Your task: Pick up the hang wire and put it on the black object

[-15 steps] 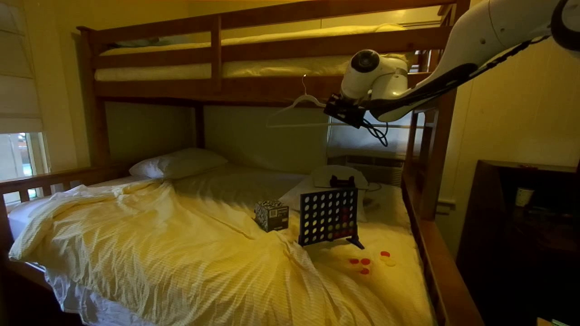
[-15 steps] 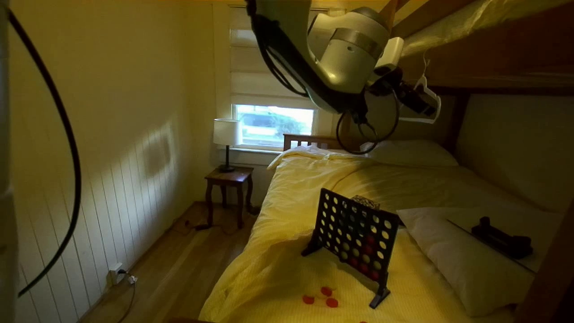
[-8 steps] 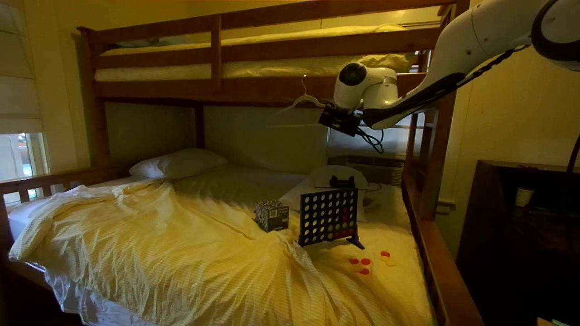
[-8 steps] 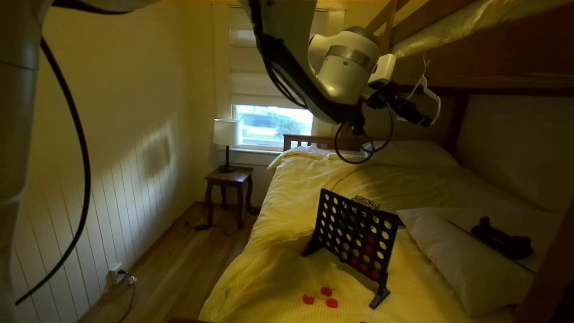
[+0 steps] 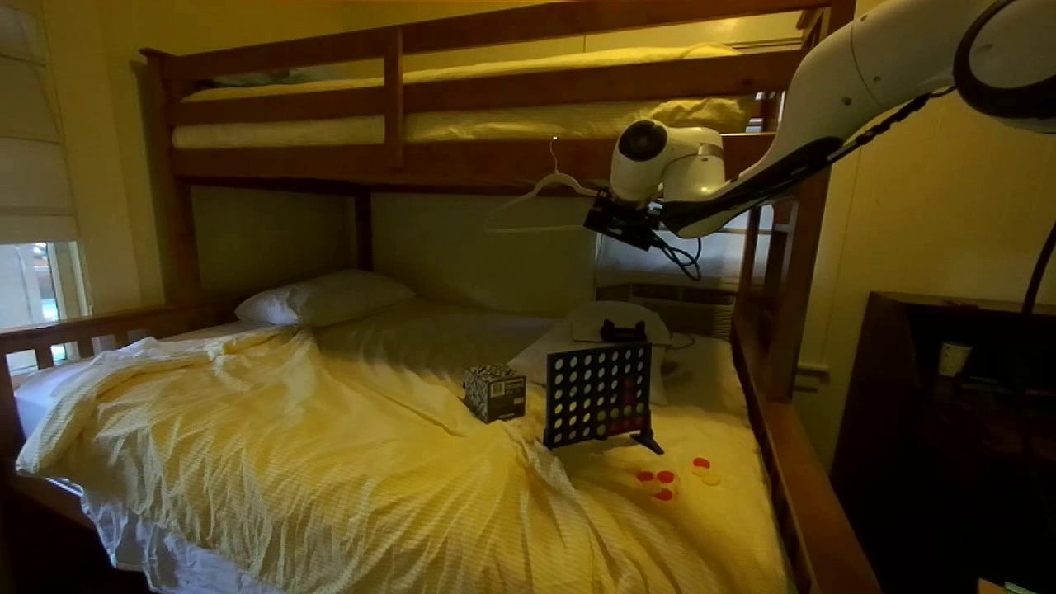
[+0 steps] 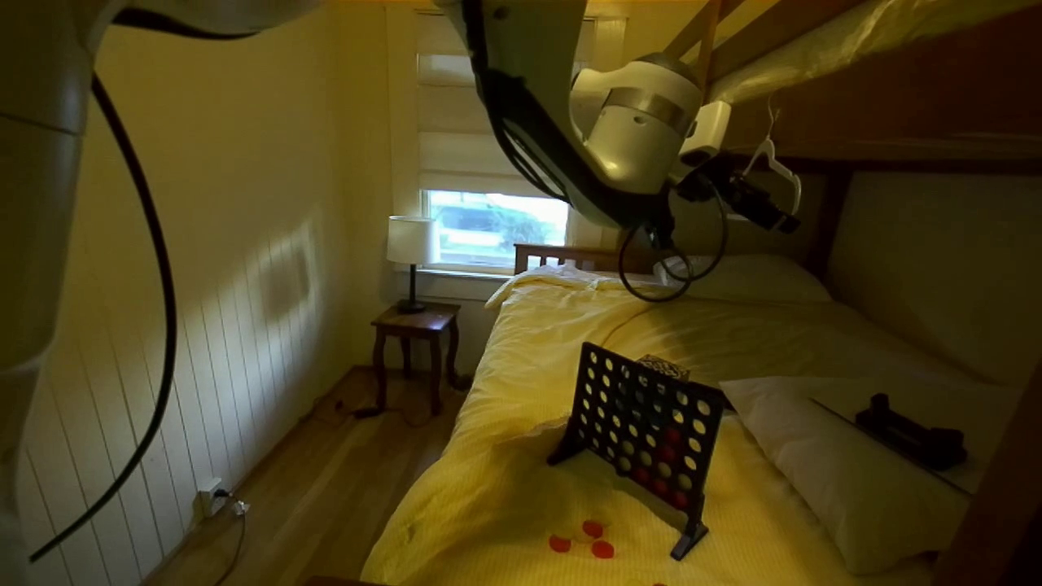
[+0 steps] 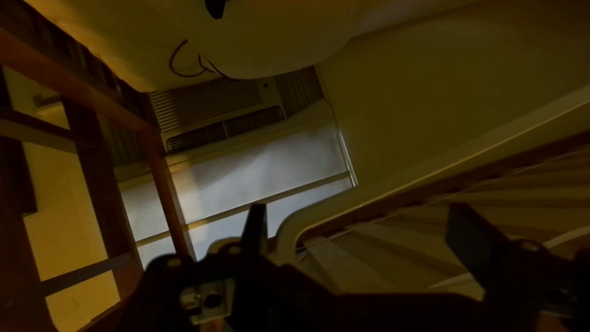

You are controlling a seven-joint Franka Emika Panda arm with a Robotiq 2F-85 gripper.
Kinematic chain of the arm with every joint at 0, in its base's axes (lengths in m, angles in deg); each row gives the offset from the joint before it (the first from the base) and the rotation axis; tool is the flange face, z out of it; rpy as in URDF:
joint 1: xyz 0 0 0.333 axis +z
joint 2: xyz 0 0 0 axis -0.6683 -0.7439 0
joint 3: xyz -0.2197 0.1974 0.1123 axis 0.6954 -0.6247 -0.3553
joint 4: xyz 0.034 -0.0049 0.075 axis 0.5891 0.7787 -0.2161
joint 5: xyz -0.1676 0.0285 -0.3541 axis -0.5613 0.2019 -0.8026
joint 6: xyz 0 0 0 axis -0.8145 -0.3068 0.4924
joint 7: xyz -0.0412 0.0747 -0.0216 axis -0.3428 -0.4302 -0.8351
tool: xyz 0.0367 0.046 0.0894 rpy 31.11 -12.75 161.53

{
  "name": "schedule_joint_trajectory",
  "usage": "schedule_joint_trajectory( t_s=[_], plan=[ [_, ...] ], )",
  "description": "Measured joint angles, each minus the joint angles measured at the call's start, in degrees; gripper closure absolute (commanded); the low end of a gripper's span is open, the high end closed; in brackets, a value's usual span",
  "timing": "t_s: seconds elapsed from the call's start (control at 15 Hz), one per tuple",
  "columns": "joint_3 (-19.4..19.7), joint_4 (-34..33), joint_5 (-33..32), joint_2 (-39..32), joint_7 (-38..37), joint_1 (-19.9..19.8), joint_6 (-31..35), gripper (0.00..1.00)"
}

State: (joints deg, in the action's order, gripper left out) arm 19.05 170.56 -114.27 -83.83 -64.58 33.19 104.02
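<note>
Fingers (image 7: 471, 240) wide, empty; curved end of the hanger (image 7: 410, 180) looks off-centre between them, so I'd centre, then close gently.

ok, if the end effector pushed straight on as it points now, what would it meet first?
Probably the hanger: in the wrist view its rounded corner shows between the open jaws of the end effector. Depth is unclear, so they might pass around that corner without touching it.

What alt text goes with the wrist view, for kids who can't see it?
A black two-fingered gripper stands open, the rounded corner of a pale clothes hanger showing between its jaws. Behind: reddish-brown wooden rails, a bright rectangular window, a slatted air conditioner.
</note>
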Motion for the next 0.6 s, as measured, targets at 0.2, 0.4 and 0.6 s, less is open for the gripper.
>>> schedule_joint_trajectory(
  t_s=[0.2, 0.4, 0.6],
  plan=[
    [0.5, 0.0, 0.0, 0.0, 0.1, 0.0, -0.4, 0.0],
    [0.5, 0.0, 0.0, 0.0, 0.2, 0.1, -1.4, 0.16],
    [0.5, -0.1, 0.0, 0.0, 0.2, 0.2, -2.1, 0.37]
  ],
)
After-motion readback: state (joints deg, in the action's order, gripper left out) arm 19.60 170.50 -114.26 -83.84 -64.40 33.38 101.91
